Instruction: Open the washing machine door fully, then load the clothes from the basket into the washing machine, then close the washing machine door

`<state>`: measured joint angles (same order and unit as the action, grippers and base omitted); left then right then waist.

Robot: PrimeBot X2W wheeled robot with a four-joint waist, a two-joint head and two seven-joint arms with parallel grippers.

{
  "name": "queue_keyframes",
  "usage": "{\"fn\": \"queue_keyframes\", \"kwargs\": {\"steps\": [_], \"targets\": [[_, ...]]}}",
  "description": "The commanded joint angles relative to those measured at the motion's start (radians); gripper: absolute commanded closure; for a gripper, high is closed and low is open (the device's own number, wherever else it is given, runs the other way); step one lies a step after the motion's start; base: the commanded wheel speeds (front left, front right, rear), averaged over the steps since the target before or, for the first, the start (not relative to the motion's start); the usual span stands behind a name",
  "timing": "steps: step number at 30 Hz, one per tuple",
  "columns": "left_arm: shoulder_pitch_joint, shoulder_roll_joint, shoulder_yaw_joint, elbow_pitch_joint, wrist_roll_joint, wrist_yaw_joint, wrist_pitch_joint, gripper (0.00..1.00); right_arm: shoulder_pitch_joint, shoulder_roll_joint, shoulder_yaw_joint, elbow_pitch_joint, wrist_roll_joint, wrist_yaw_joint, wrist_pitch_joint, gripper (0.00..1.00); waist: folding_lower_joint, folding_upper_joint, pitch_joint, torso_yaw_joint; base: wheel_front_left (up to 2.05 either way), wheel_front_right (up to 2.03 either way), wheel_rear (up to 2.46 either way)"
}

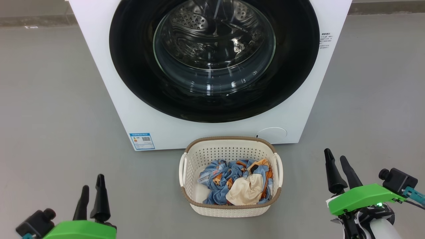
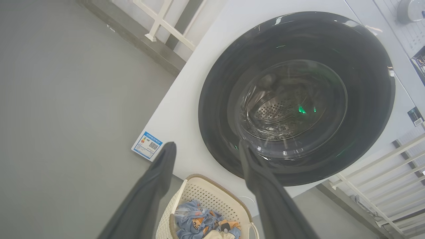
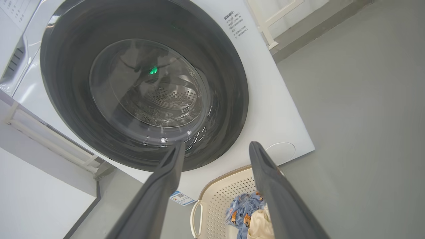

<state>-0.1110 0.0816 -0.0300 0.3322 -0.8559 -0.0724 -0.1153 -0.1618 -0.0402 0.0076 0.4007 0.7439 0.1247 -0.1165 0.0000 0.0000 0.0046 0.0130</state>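
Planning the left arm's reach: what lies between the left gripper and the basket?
Just bare grey floor between left gripper and basket, in the head view.

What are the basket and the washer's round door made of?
The basket looks like matte cream plastic: rows of moulded holes, with a woven-look brown rim. The washing machine door has a glossy black rim, plastic or glass, and a clear centre bowl, probably glass: it reflects lights and shows the drum.

The plain grey floor (image 1: 49,99) carries the white washing machine (image 1: 199,132) at the top centre of the frame and the cream basket (image 1: 229,152) just below it, at lower centre.
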Motion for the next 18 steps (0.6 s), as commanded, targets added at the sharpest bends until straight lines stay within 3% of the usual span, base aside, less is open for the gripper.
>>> {"fn": "queue_keyframes", "kwargs": {"steps": [1, 18], "targets": [[-0.056, 0.024, 0.017, -0.015, 0.029, 0.002, -0.011, 0.0, -0.055, -0.005, 0.018, -0.019, -0.027, 0.004, -0.012, 0.0, 0.0, 0.0, 0.0, 0.0, 0.0, 0.0, 0.0], [-0.078, 0.036, 0.008, -0.005, 0.202, 0.002, -0.062, 0.0, -0.087, -0.006, 0.052, 0.005, -0.223, 0.005, -0.062, 0.0, 0.0, 0.0, -0.002, -0.001, 0.0, 0.0, 0.0]]}}
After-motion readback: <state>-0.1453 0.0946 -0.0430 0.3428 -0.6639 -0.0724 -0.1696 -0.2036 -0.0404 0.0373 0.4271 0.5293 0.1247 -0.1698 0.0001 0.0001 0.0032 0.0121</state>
